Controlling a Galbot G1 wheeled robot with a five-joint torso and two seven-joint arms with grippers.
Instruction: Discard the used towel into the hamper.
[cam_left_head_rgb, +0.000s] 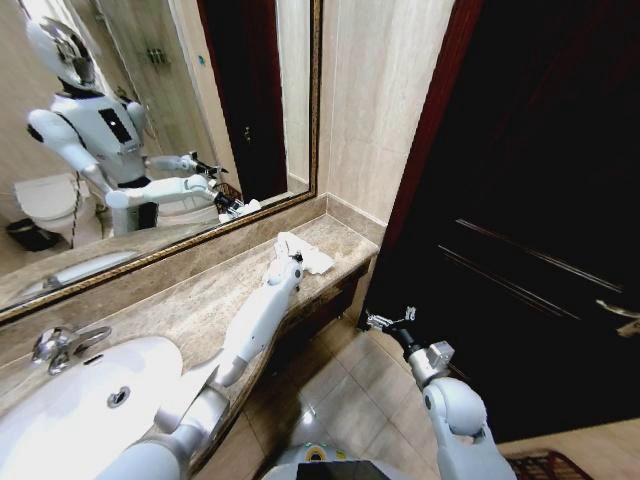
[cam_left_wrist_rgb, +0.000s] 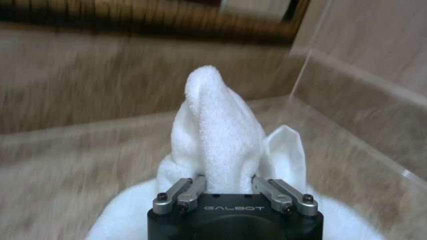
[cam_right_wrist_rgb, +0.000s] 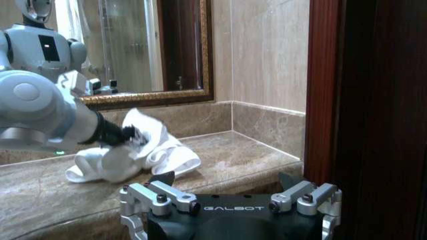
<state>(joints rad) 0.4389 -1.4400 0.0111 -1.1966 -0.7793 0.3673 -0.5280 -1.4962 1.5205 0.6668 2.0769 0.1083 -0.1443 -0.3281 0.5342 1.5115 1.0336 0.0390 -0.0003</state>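
The white towel (cam_left_head_rgb: 312, 258) lies crumpled at the far right end of the marble counter (cam_left_head_rgb: 190, 300), close to the corner wall. My left gripper (cam_left_head_rgb: 293, 256) is stretched out over the counter and is shut on the towel, pulling a fold up into a peak (cam_left_wrist_rgb: 217, 130) between the fingers. In the right wrist view the same gripper (cam_right_wrist_rgb: 131, 135) pinches the towel (cam_right_wrist_rgb: 167, 152), whose lower part still rests on the counter. My right gripper (cam_left_head_rgb: 388, 319) hangs open over the floor beside the dark door, holding nothing. The reddish-brown woven rim of the hamper (cam_left_head_rgb: 548, 466) shows on the floor at the lower right.
A white sink (cam_left_head_rgb: 70, 400) with a chrome tap (cam_left_head_rgb: 55, 347) sits at the counter's left. A framed mirror (cam_left_head_rgb: 150, 130) backs the counter. A dark wooden door (cam_left_head_rgb: 520, 200) stands on the right, with tiled floor (cam_left_head_rgb: 350, 400) between it and the counter.
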